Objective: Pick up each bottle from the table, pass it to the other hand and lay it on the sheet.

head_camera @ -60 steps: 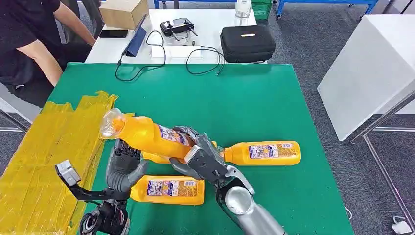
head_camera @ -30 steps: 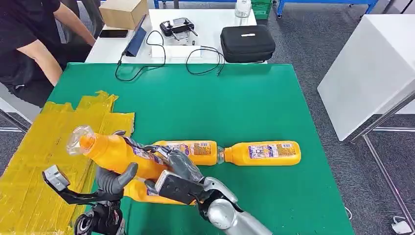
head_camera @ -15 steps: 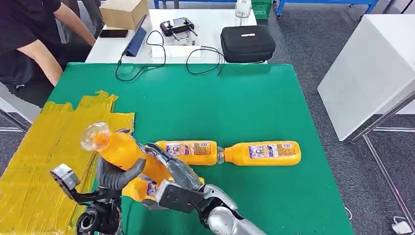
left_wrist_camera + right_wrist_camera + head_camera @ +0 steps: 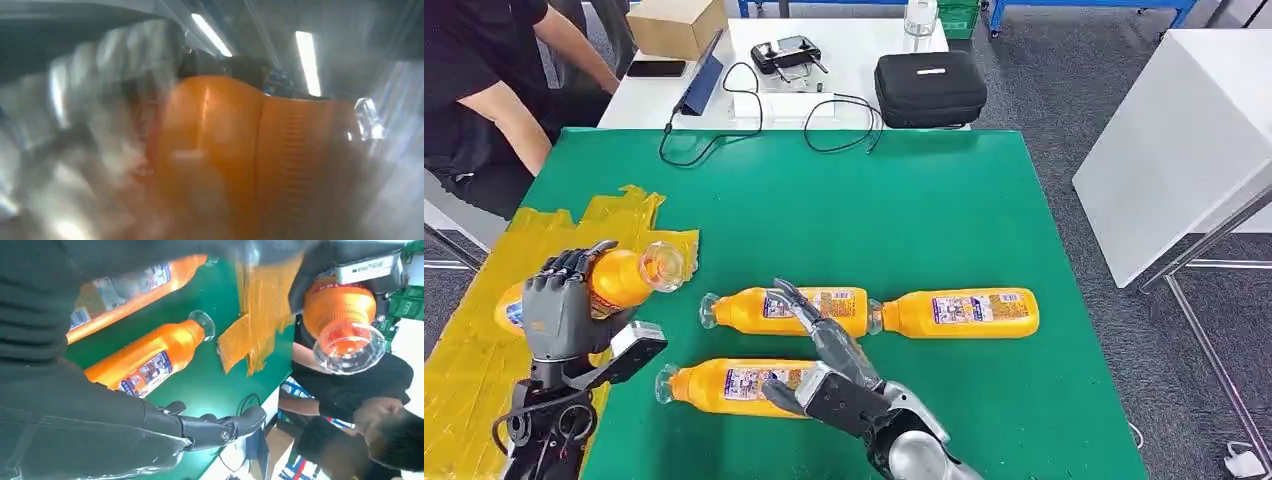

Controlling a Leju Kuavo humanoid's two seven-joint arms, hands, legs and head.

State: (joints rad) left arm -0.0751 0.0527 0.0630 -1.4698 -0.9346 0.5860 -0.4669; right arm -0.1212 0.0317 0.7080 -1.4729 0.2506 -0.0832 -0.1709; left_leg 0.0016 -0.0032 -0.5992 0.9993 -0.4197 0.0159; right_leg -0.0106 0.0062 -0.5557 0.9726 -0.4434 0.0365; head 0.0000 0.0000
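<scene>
Over the yellow sheet [image 4: 484, 340], at the counter's near left corner, the held bottle [image 4: 614, 278] lies tilted in the left robot hand [image 4: 559, 312], its clear capped neck pointing toward the green counter [image 4: 904, 210]. The dark fingers [image 4: 564, 268] wrap around the orange body from above, so this robot hand grips the bottle. In the left wrist view the orange body [image 4: 260, 150] is blurred and very close. In the right wrist view the same bottle [image 4: 345, 320] appears neck-first beside the sheet [image 4: 260, 310].

The right robot hand [image 4: 824, 355] is spread and holds nothing. It hovers over the counter between 2 lying bottles: the near bottle [image 4: 734, 385] lies just beside its palm, and the middle bottle [image 4: 774, 308] lies under its fingertips; whether they touch it is unclear. A far-right bottle [image 4: 964, 312] lies neck to end with the middle one, apart from both hands.

Beyond the green counter stands a white table [image 4: 844, 90] carrying a black case [image 4: 929, 88], cables [image 4: 754, 110], a controller [image 4: 786, 52] and a cardboard box [image 4: 676, 25]. A person [image 4: 494, 90] in black sits at the far left.
</scene>
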